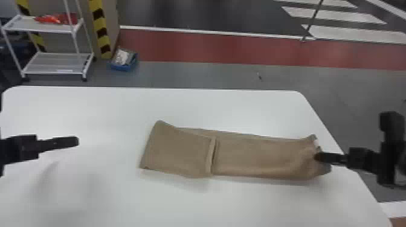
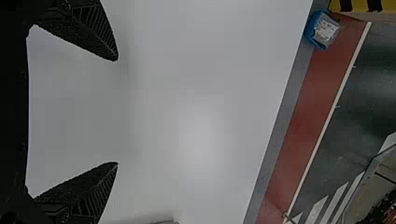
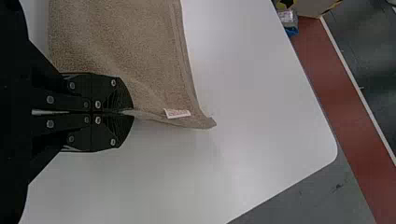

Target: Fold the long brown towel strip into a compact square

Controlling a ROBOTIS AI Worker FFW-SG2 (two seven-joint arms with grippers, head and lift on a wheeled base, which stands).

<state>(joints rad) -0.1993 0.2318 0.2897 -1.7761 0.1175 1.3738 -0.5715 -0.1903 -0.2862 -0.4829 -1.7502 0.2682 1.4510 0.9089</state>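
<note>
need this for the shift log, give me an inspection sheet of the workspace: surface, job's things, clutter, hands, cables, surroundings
Surface: white table, smooth top
Job's things: brown towel strip, left end folded over onto the strip, right end gripped; white tag at its edge
Clutter: nothing seen
Left hand: open, over the table's left part, holding nothing
Right hand: shut on the towel strip's right end
Cables: nothing seen
Surroundings: white wheeled cart and blue bin on the floor beyond the table; red-painted floor band farther off
</note>
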